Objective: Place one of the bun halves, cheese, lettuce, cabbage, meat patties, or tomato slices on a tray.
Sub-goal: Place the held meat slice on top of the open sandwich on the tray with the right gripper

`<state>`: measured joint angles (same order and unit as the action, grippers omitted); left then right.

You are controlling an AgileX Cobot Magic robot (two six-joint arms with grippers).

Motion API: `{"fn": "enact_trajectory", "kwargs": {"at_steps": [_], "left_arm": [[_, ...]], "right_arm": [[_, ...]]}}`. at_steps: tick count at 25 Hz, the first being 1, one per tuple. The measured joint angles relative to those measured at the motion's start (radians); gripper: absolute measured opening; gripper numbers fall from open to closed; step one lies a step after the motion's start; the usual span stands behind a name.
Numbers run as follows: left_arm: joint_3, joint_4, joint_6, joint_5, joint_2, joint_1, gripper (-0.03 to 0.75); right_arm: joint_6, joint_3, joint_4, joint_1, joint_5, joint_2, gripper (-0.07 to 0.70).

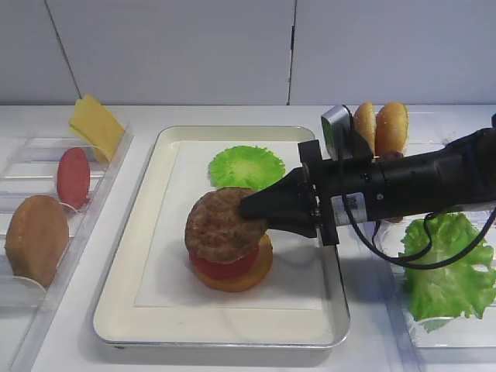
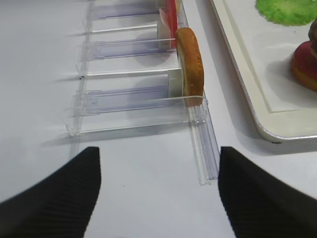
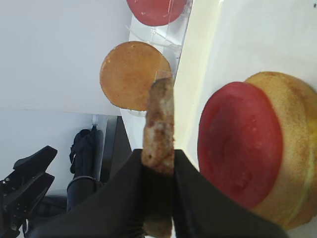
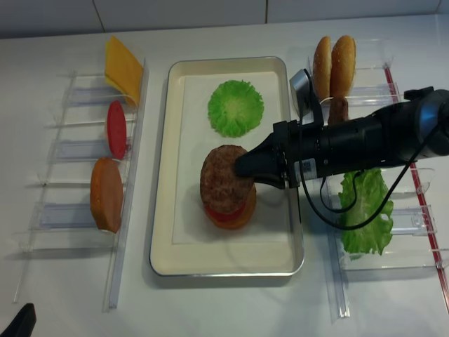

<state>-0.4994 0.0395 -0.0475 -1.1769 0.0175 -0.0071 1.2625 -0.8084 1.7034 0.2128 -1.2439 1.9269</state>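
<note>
Patty [image 1: 221,225] grainy brown disc | right gripper [image 1: 260,206] clamping its edge | above smooth tomato slice [image 1: 225,268], tan bun [image 1: 249,277]

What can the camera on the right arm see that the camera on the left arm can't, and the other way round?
Only the right wrist view shows the right claw pinching a meat patty edge-on above the tomato slice.

Only the left wrist view shows a green leaf on the tray.

Both show the bun half standing in the clear rack.
</note>
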Motion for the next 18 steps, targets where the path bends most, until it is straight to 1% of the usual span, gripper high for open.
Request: {"fn": "enact_trajectory", "kwargs": {"at_steps": [9,12,18], "left_arm": [[0.0,0.0,0.0,0.0,0.0,0.0,0.473],[0.0,0.0,0.0,0.0,0.0,0.0,0.473],[0.0,0.0,0.0,0.0,0.0,0.0,0.473]], "right_arm": [[-0.004,0.0,0.003,0.0,0.002,-0.002,0.16],[-0.025,0.0,-0.011,0.0,0.026,-0.023,0.16],[-0.079,0.004,-0.081,-0.006,0.111,-0.058,0.16]]}}
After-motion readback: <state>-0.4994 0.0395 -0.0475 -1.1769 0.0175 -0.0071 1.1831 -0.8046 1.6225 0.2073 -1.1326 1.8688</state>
